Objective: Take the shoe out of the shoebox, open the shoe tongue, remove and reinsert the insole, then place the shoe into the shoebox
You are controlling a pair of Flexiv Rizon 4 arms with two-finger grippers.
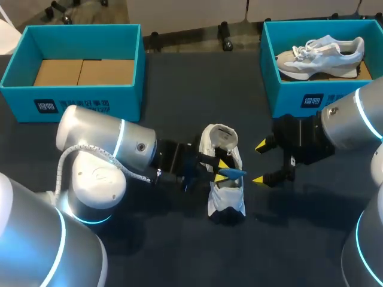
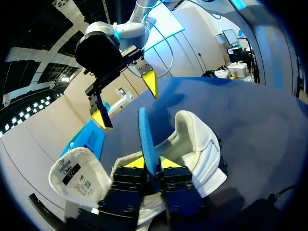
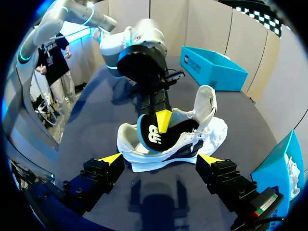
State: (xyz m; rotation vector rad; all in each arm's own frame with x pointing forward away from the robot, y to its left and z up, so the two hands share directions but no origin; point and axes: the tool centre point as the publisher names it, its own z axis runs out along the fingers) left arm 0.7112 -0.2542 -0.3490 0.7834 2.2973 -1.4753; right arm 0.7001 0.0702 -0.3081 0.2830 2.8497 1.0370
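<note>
The white sneaker (image 1: 224, 179) lay on the dark tabletop (image 1: 179, 251) between the left shoebox (image 1: 72, 101) and the right shoebox (image 1: 299, 98) — its blue insole (image 1: 231, 173), partly lifted out, pinched by the left pincer (image 1: 223, 169). The right pincer (image 1: 261, 162) hung spread just beside the sneaker.

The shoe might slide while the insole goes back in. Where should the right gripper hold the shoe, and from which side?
Probably the heel, right gripper straddling its width from behind: it is the narrow, rounded end, clear of the left gripper holding the insole and of the raised tongue.
</note>
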